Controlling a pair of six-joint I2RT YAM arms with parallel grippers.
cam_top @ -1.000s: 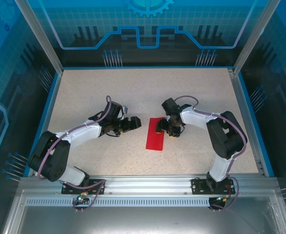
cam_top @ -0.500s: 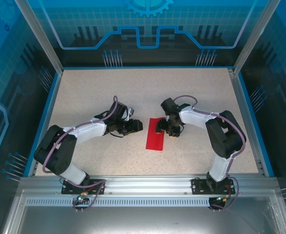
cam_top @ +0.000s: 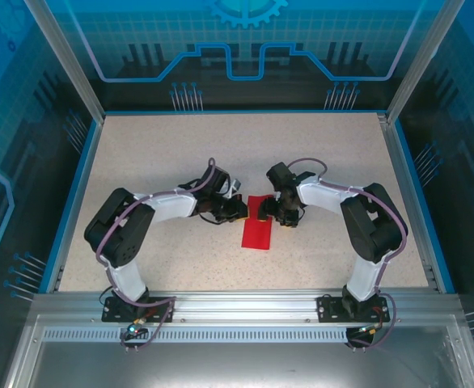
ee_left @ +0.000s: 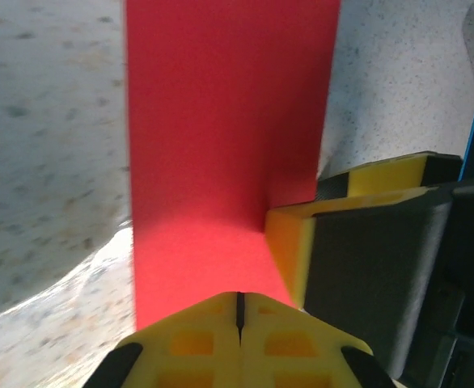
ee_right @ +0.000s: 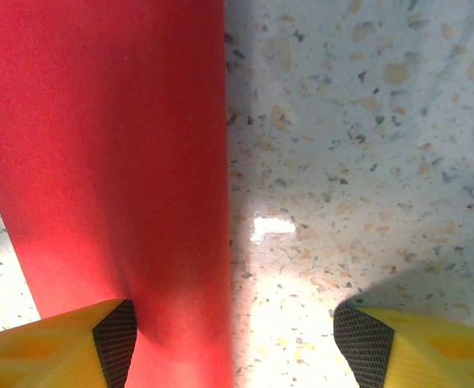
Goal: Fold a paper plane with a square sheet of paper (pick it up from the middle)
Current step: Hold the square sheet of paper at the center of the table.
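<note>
The left gripper (ee_left: 239, 311) is closed, its yellow tips meeting in a thin seam with nothing visible between them. Just ahead of those tips the red sheet of paper (ee_left: 221, 137) stretches away as a folded strip, flat on the speckled table (ee_left: 43, 121). The right gripper (ee_right: 233, 347) is spread wide and holds nothing, one finger over the strip's edge and the other over bare table.

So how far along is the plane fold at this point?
Early. Done: the red paper lies as a narrow rectangle, apparently folded in half. In hand: the right gripper, open, rests one finger on it; the left gripper is shut at its edge. Remaining: nose and wing folds; no point yet.
</note>
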